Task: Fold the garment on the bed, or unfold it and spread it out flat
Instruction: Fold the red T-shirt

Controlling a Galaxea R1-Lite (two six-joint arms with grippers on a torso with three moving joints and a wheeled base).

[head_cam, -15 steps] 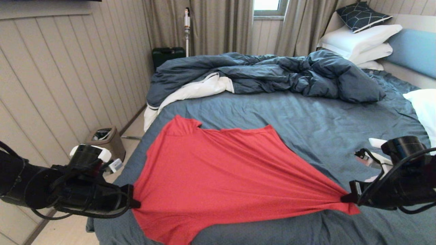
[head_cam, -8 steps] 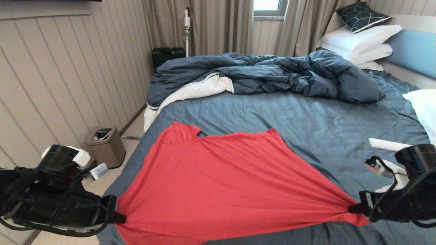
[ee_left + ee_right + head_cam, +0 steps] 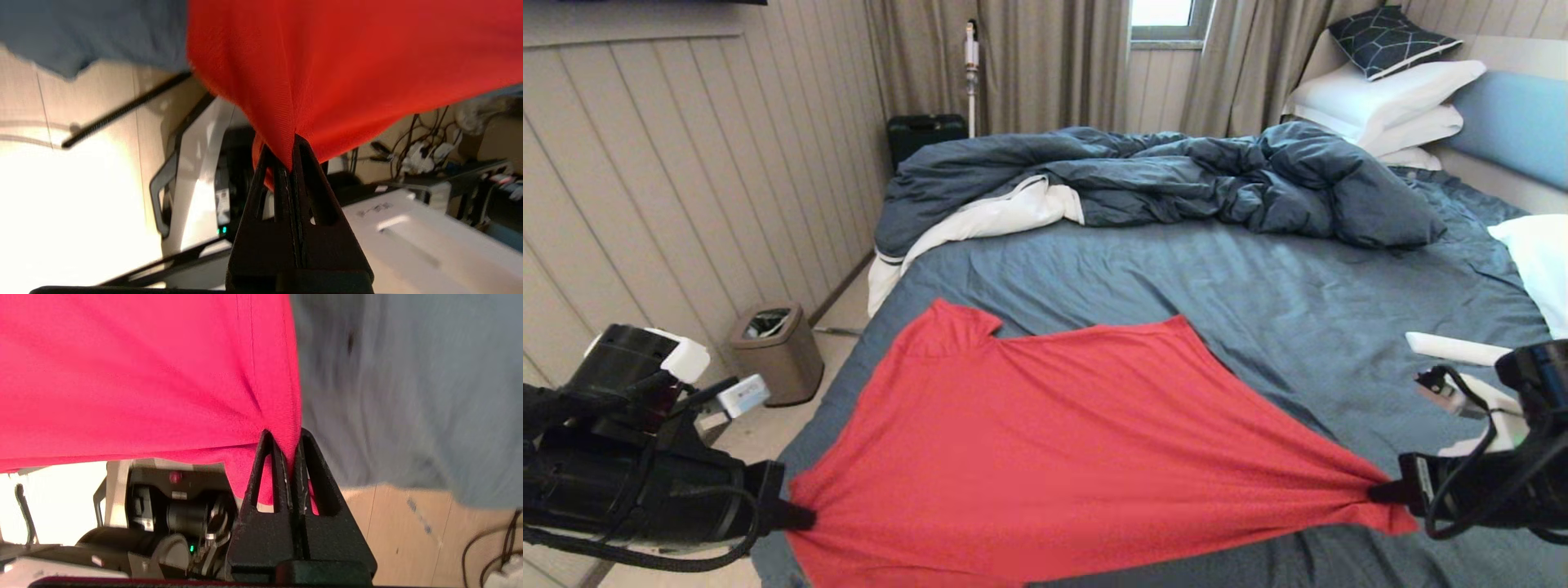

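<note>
Head view shows the garment (image 3: 1062, 441) dragged nearer the foot edge of the bed (image 3: 1258, 278) than a second ago: both pinched corners have slid toward 6 o'clock and outward, and the far sleeve has followed. The left end effector (image 3: 796, 516) at 8 o'clock is clamped shut on one corner; the right end effector (image 3: 1387, 492) at 4 o'clock is clamped shut on the other, cloth fanning in tight creases from each. I judge this a pull-and-spread, with the near hem drawn taut and the body flattening on the sheet. Its long axis runs from 9 to 3 o'clock, collar end pointing toward 11 o'clock, toward the duvet (image 3: 1160, 175).
</note>
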